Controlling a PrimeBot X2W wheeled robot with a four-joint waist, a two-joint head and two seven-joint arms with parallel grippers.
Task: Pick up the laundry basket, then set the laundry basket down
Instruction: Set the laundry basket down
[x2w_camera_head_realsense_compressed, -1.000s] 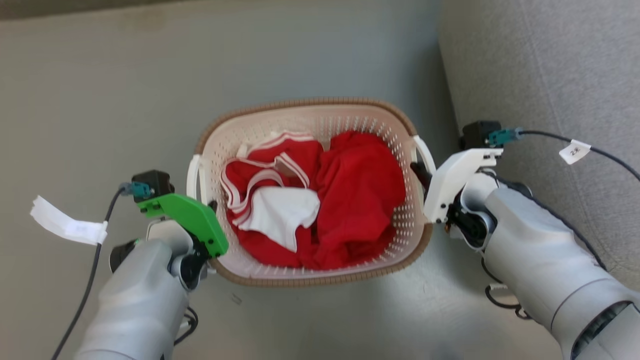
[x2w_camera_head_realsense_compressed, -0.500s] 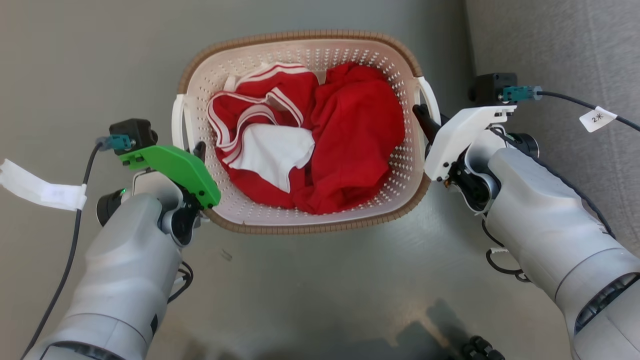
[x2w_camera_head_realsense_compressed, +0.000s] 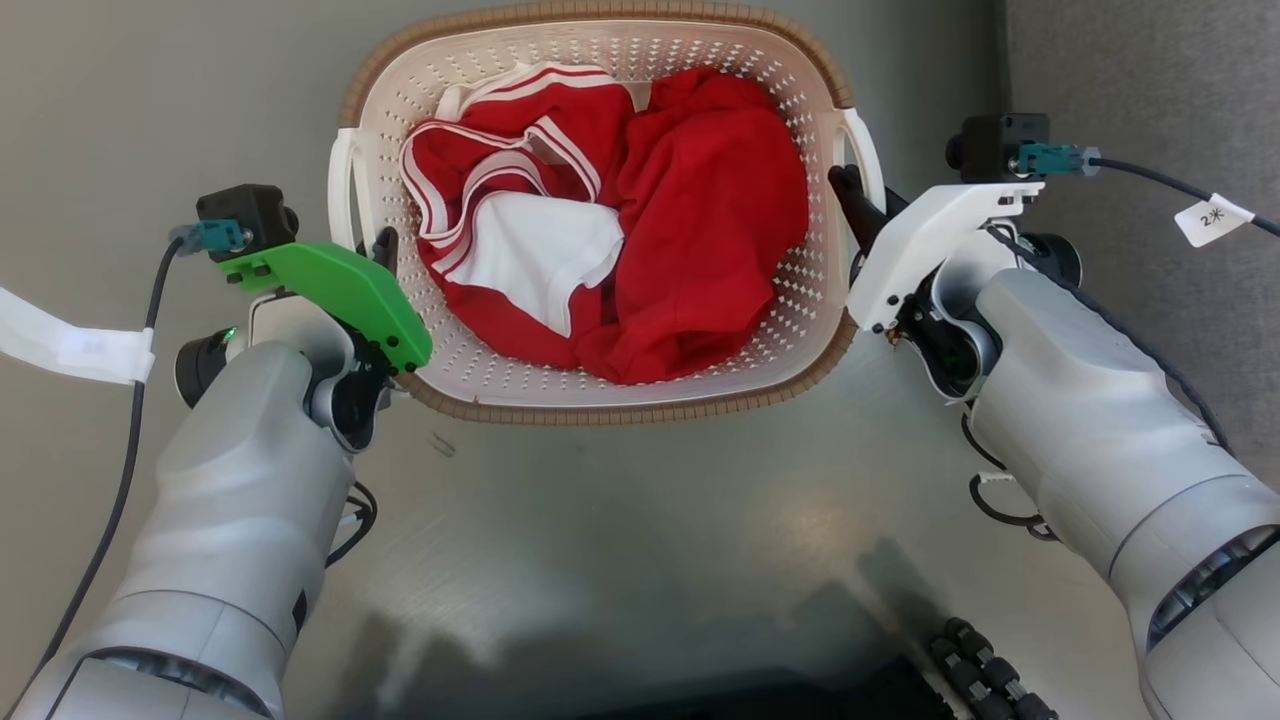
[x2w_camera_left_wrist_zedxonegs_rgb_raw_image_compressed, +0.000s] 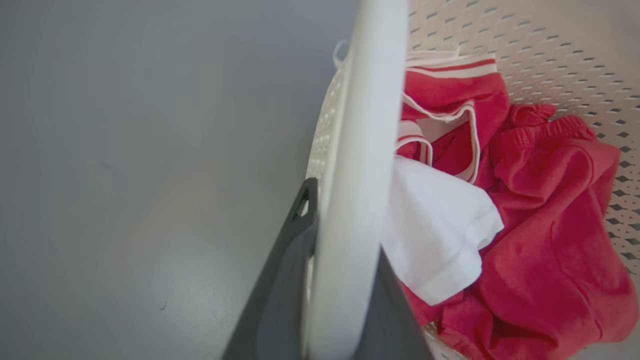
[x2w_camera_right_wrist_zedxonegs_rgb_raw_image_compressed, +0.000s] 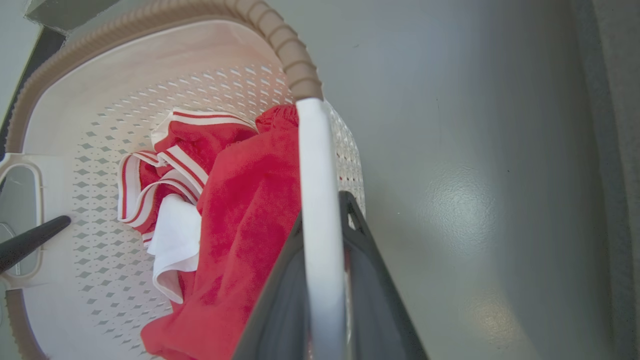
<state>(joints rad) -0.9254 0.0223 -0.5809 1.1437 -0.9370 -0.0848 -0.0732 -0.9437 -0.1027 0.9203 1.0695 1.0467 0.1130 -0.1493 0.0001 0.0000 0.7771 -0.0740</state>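
The laundry basket (x2w_camera_head_realsense_compressed: 620, 412) is cream with perforated walls and a brown rim, and sits at the top centre of the head view with red and white clothes (x2w_camera_head_realsense_compressed: 700, 210) in it. My left gripper (x2w_camera_head_realsense_compressed: 378, 250) is shut on the basket's left white handle (x2w_camera_head_realsense_compressed: 340, 190). In the left wrist view that handle (x2w_camera_left_wrist_zedxonegs_rgb_raw_image_compressed: 360, 150) runs between the dark fingers (x2w_camera_left_wrist_zedxonegs_rgb_raw_image_compressed: 285, 270) of my left gripper (x2w_camera_left_wrist_zedxonegs_rgb_raw_image_compressed: 345, 225). My right gripper (x2w_camera_head_realsense_compressed: 850, 195) is shut on the right handle (x2w_camera_head_realsense_compressed: 866, 150). The right wrist view has the white bar (x2w_camera_right_wrist_zedxonegs_rgb_raw_image_compressed: 315, 165) clamped in my right gripper (x2w_camera_right_wrist_zedxonegs_rgb_raw_image_compressed: 322, 210).
Grey floor (x2w_camera_head_realsense_compressed: 640, 540) lies all around. A grey upholstered surface (x2w_camera_head_realsense_compressed: 1150, 90) stands close to the right of the basket and my right arm. My dark base (x2w_camera_head_realsense_compressed: 800, 695) edges the bottom of the head view. Tagged cables trail from both wrists.
The whole head view has shifted. The basket now sits higher in the picture and looks larger. Both grippers stay clamped on its handles.
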